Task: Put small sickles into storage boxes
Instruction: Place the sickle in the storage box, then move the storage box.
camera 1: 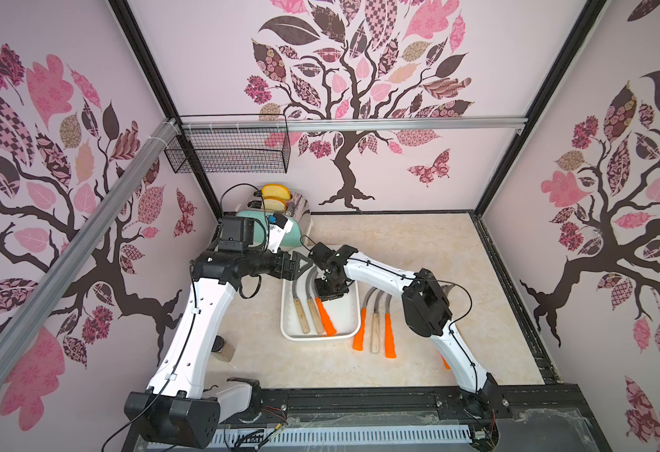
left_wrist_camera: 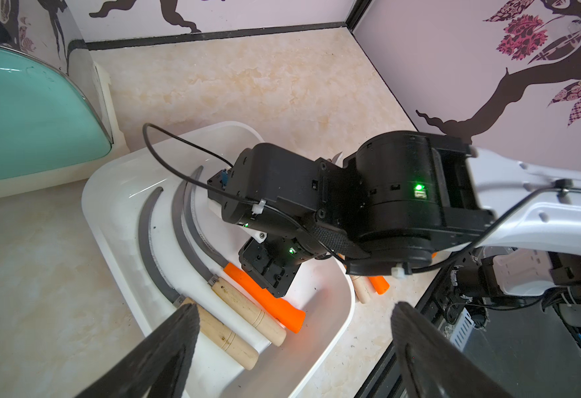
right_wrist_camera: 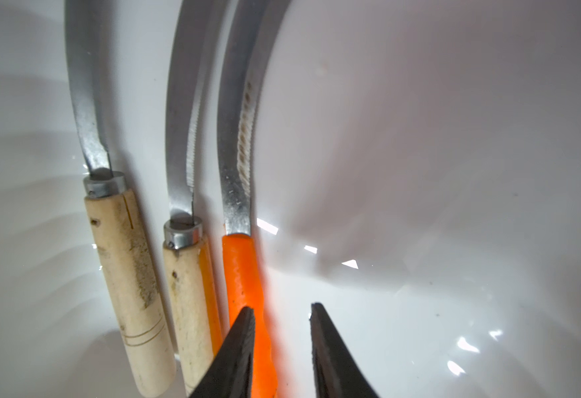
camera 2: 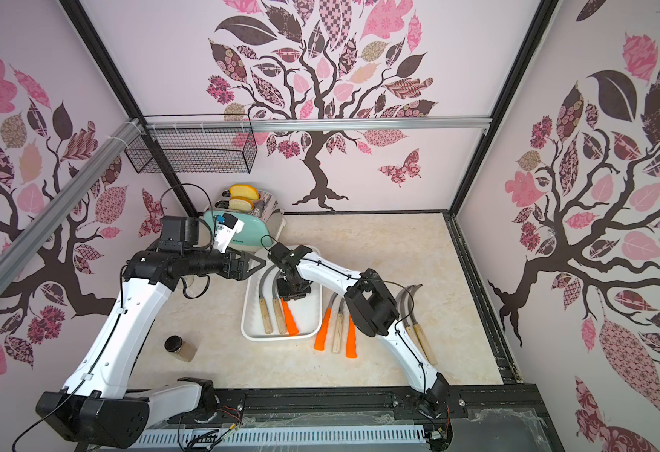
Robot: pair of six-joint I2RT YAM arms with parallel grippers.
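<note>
The white storage box (camera 1: 320, 339) holds three small sickles: two with wooden handles (camera 1: 301, 317) (camera 1: 315, 317) and one with an orange handle (camera 1: 326, 319). My right gripper (camera 1: 330, 295) hangs low inside the box. Its jaws (right_wrist_camera: 282, 310) are a little apart, and the orange handle (right_wrist_camera: 244, 272) lies under one fingertip, not squeezed. My left gripper (left_wrist_camera: 292, 310) is wide open and empty beside the box's far left corner (camera 1: 301, 262). More sickles lie on the table right of the box: orange (camera 1: 360, 328), wooden (camera 1: 376, 332), orange (camera 1: 389, 336). Two wooden-handled ones (camera 2: 424, 338) lie behind the right arm.
A mint toaster (camera 1: 285, 231) with bread slices (camera 1: 276, 191) stands at the back left, close to the box. A small jar (camera 1: 224, 350) lies on the table by the left arm. A black wire basket (camera 1: 230, 152) hangs on the back rail. Walls enclose three sides.
</note>
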